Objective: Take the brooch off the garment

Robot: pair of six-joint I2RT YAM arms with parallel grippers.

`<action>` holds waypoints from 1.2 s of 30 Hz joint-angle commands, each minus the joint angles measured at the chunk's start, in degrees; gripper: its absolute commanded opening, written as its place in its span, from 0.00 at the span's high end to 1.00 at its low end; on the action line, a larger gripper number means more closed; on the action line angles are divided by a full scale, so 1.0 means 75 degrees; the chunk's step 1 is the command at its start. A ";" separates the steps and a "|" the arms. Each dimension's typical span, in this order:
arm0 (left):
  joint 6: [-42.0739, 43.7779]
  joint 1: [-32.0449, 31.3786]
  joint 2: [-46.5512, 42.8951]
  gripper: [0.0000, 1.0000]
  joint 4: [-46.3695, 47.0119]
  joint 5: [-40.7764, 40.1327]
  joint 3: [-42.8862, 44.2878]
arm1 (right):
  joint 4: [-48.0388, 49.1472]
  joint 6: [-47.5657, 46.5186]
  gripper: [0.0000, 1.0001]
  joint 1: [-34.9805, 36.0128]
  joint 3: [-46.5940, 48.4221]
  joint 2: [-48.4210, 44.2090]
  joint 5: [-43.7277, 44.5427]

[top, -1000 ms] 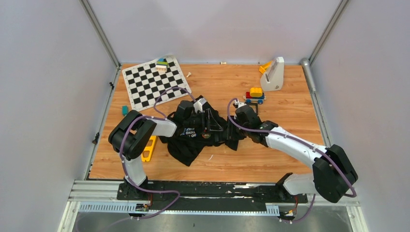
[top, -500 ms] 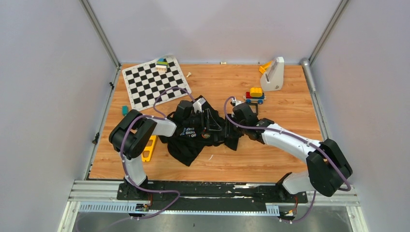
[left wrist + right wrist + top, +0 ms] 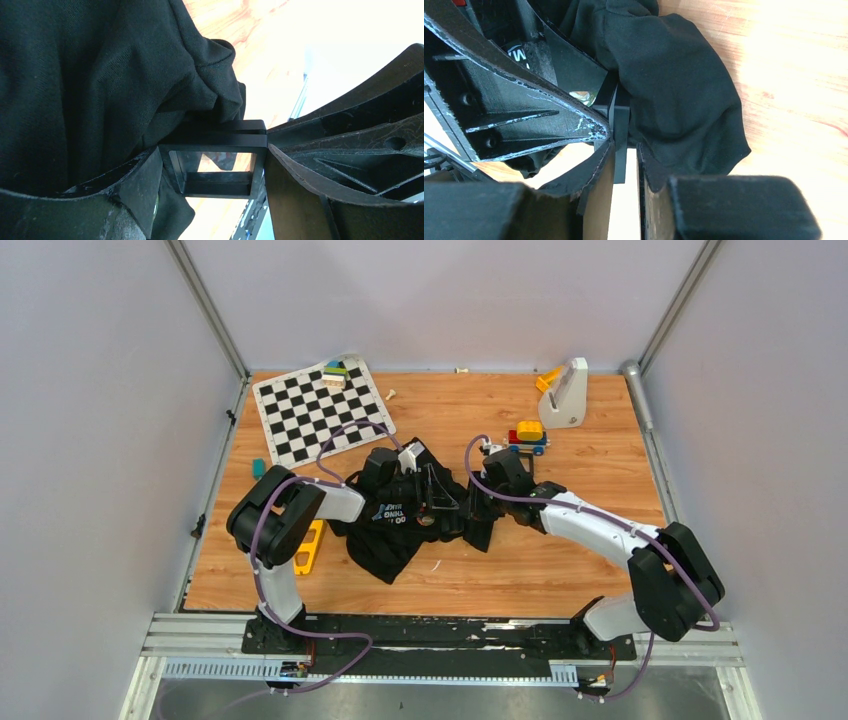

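The black garment (image 3: 385,540) lies crumpled mid-desk (image 3: 560,570), the small coppery brooch (image 3: 427,521) on its folds. The left end effector (image 3: 212,162) clamps a black square frame (image 3: 215,140) against the cloth — the right end effector (image 3: 625,155) straddles that frame's edge; whether it grips, I cannot tell.

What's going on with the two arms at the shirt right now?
Both arms are bunched over the black T-shirt mid-table. The left gripper is clamped on a black square frame that rests against the fabric. The right gripper straddles the same frame's edge with a sliver of gap showing, so it is not clamped. What looks like the small coppery brooch sits on the shirt between the grippers; neither holds it.
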 commanded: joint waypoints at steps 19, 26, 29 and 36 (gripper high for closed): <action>-0.0989 0.0325 -0.1810 1.00 0.0847 0.1231 -0.0112 | -0.0632 -0.0310 0.67 -0.0973 -0.0326 -0.2096 -0.0729; -0.1150 0.0523 -0.2502 1.00 0.0696 0.1352 -0.0290 | -0.0614 -0.0245 0.59 -0.1192 -0.0358 -0.3483 -0.1117; -0.1183 0.0565 -0.2828 1.00 0.0631 0.1411 -0.0319 | -0.0509 -0.0269 0.55 -0.1208 -0.0271 -0.3670 -0.1794; -0.1285 0.0567 -0.3306 1.00 0.0499 0.1536 -0.0318 | -0.0230 -0.0090 0.52 -0.1198 -0.0161 -0.3244 -0.2805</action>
